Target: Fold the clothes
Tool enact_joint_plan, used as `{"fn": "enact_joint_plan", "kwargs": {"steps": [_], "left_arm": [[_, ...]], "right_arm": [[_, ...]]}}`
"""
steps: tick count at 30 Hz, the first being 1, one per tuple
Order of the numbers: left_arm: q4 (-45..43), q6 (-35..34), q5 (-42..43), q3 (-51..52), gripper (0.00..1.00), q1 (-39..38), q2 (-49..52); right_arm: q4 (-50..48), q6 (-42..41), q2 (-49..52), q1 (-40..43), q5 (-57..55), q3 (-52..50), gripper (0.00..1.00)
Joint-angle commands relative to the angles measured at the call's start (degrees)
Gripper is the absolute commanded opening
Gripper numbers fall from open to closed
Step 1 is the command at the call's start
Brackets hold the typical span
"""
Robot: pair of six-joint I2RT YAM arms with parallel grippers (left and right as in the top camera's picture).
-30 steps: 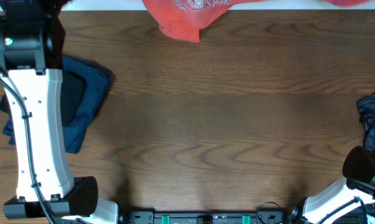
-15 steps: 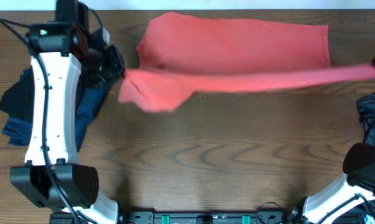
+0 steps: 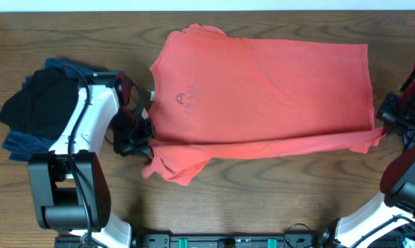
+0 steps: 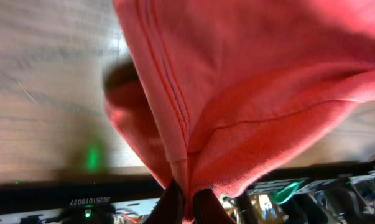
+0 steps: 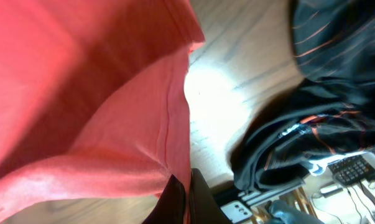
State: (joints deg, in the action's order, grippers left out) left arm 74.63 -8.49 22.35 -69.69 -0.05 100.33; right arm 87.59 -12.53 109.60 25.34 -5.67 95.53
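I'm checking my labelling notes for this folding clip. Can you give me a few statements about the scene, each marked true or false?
1. The coral-red T-shirt lies mostly spread out on the wooden table. True.
2. The left fingers stand open, clear of the shirt. False: they are shut on its fabric.
3. The right fingers pinch the shirt's edge. True.
4. The dark clothes pile sits on top of the shirt. False: it lies apart, to the left of the shirt.
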Motion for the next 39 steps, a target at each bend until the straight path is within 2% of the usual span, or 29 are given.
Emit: {"fn": "enact_joint_plan", "kwargs": {"steps": [1,8,16,20,28,34,39], "left_arm": [[-0.39,2.27,-0.02,4.85,0.06,0.09,-3.58],[-3.3,1.97,-0.02,16.31,0.06,0.09,-14.45],[-3.93,0.2,1.2,18.73,0.06,0.28,-28.5],[-8.57,-2.51,1.22,18.73,0.06,1.11,-31.26],[-24.57,-10.25,1.51,18.73,0.06,2.6,-27.39],[-40.76,-12.0,10.91,18.73,0.06,2.93,-21.38],[-49.09,-15.19,11.76,18.73,0.06,2.93,-15.3]], "right_arm": [[-3.02,0.57,-5.05,0.55,-0.22,-8.0,0.01],[-10.67,-1.44,-14.78,3.58,1.27,-20.87,0.01],[-13.81,-3.28,-25.64,8.39,1.51,-22.03,0.01],[-17.35,-3.19,-27.65,8.63,4.11,-22.03,0.01],[-24.24,-3.08,-23.89,6.34,5.11,-22.21,0.01],[-31.65,-3.04,-18.84,5.07,8.07,-22.21,0.01],[-36.72,-3.04,-14.58,2.75,9.14,-22.21,0.01]]}}
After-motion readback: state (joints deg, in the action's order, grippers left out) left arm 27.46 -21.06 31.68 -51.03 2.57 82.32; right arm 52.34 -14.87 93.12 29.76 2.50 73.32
